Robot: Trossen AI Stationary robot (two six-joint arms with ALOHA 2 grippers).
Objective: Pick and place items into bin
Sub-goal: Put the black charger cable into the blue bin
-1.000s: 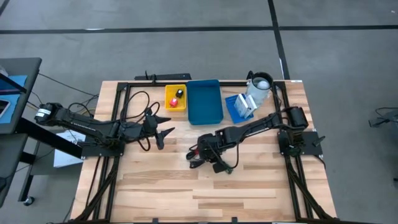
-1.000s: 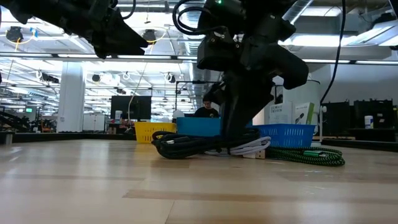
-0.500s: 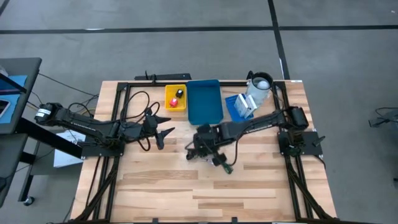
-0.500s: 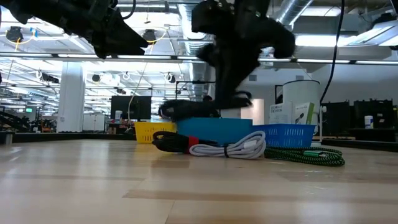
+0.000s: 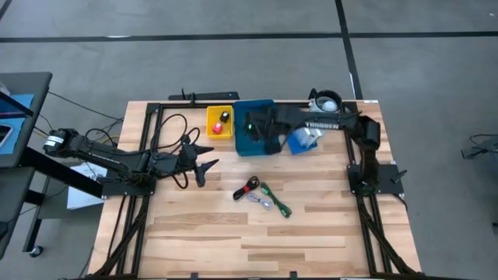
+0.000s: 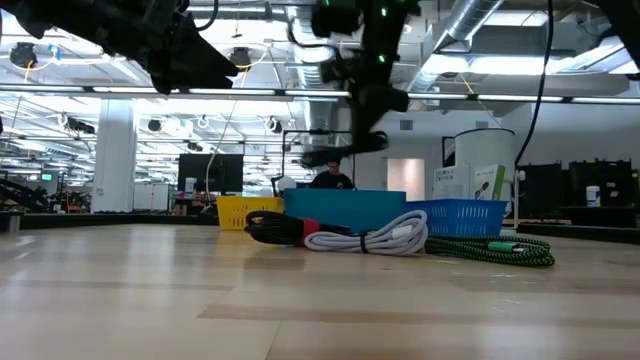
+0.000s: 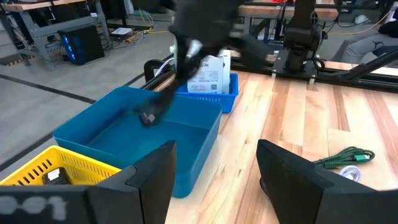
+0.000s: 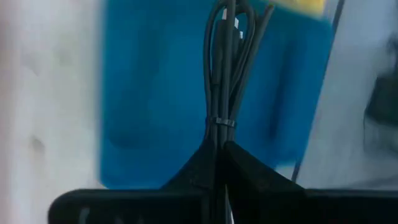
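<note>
– Over the blue bin (image 5: pixel 246 148) we have the right gripper (image 8: pixel 219 146) pinched shut on a black cable bundle (image 8: pixel 227 68), which hangs down above the bin's floor.

– How do we expect it to handle?

– Light and floppy, we judge. A small tie cinches the coil in the middle, so it hangs as one piece. We grip right at that tie, which looks like the best spot; taken by an end, the loops would probably swing or snag on the bin wall.

– And the rest?

– A red-and-black cable (image 5: pixel 247 187), a white cable (image 5: pixel 261 200) and a green cable (image 5: pixel 277 205) lie together on the table, well apart from the bin. All look soft and bundled, so we would take each across its middle.

– Our left gripper (image 7: pixel 214 168)?

– It waits on the left side of the table, fingers spread wide, holding nothing.

– Any writing we can read?

– The label on our right arm reads 'TROSSEN'. A white card package (image 7: pixel 208 74) in the small blue basket (image 7: pixel 229 98) shows print, and it is too small for us to read.
</note>
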